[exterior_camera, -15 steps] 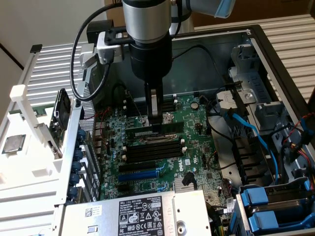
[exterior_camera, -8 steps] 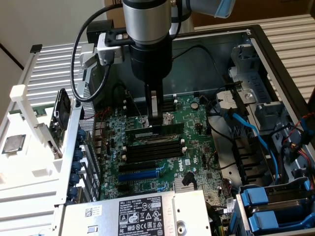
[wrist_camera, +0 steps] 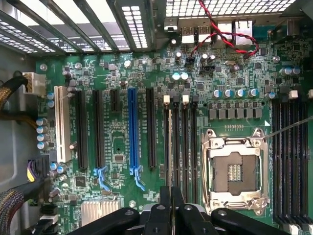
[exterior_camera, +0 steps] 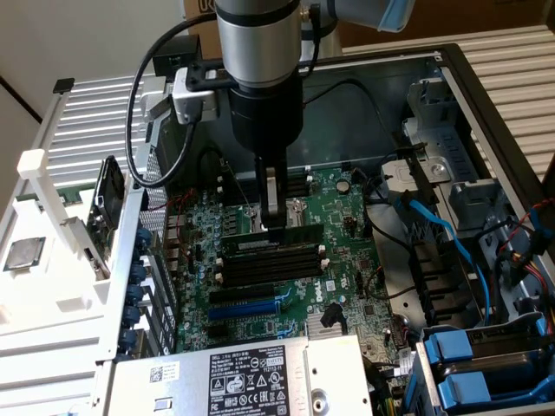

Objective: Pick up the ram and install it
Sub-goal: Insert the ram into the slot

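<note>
The ram [exterior_camera: 299, 236] is a light, stiff but fragile stick, best held by its top edge at mid-length. It stands on edge at the memory slots [exterior_camera: 269, 264]. At its 12 o'clock the gripper [exterior_camera: 273, 220] pinches that edge, fingers nearly closed. A blue slot [exterior_camera: 247, 305] lies at 6 o'clock.

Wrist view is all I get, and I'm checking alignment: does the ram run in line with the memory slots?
Observer: Yes. In the exterior view the ram runs parallel to the black memory slots, along their far edge, with the claw gripping its middle. I can't tell whether it is seated.
Operator: The socket looks empty here. Is the processor in sight?
Observer: Yes, the processor lies on a white tray outside the case, at the exterior view's left.
</note>
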`<state>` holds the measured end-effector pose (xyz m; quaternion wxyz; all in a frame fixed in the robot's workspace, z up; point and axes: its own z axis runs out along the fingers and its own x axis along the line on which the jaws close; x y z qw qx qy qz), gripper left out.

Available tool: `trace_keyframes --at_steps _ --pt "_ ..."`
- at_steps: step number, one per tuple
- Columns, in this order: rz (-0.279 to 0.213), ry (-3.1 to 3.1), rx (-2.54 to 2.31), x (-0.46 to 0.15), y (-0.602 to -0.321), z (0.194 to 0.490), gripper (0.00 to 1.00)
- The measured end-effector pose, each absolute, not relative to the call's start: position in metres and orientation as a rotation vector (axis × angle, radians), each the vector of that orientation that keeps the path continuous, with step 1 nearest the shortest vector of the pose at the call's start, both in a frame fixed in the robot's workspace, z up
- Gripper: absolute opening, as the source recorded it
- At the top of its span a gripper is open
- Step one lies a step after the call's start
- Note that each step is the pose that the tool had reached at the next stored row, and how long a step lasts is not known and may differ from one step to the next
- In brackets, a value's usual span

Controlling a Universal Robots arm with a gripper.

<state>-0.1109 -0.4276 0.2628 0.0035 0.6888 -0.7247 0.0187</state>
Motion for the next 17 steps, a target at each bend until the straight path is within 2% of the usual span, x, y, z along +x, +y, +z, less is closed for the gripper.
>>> trace_keyframes --at_steps 17 --pt "0.055 -2.248 2.182 -0.112 -0.428 0.25 0.13"
